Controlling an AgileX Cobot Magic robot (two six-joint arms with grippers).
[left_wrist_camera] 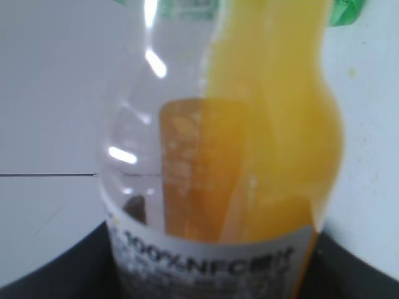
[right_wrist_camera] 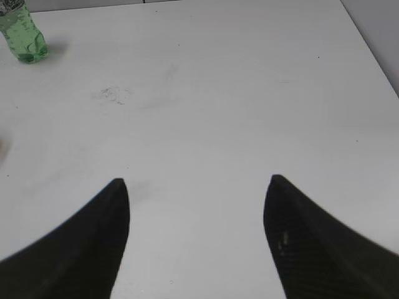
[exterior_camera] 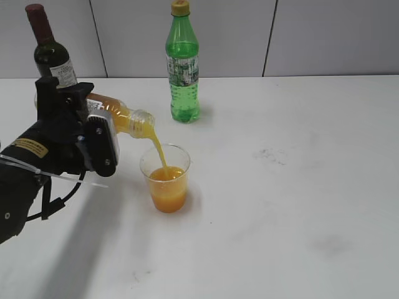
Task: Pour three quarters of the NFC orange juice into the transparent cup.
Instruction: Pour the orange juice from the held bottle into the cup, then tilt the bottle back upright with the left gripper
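My left gripper (exterior_camera: 93, 134) is shut on the NFC orange juice bottle (exterior_camera: 124, 117) and holds it tipped on its side, neck to the right, over the transparent cup (exterior_camera: 166, 177). A stream of juice runs from the neck into the cup, which stands upright on the table and is about half full. In the left wrist view the bottle (left_wrist_camera: 262, 124) fills the frame, partly emptied, with the label at the bottom between the jaws (left_wrist_camera: 206, 274). My right gripper (right_wrist_camera: 196, 184) is open and empty over bare table; it does not show in the exterior view.
A tall green bottle (exterior_camera: 182, 65) with a yellow cap stands behind the cup; it also shows in the right wrist view (right_wrist_camera: 22, 31). A dark wine bottle (exterior_camera: 51, 53) stands at the back left behind my left arm. The white table (exterior_camera: 293, 187) has faint smudges.
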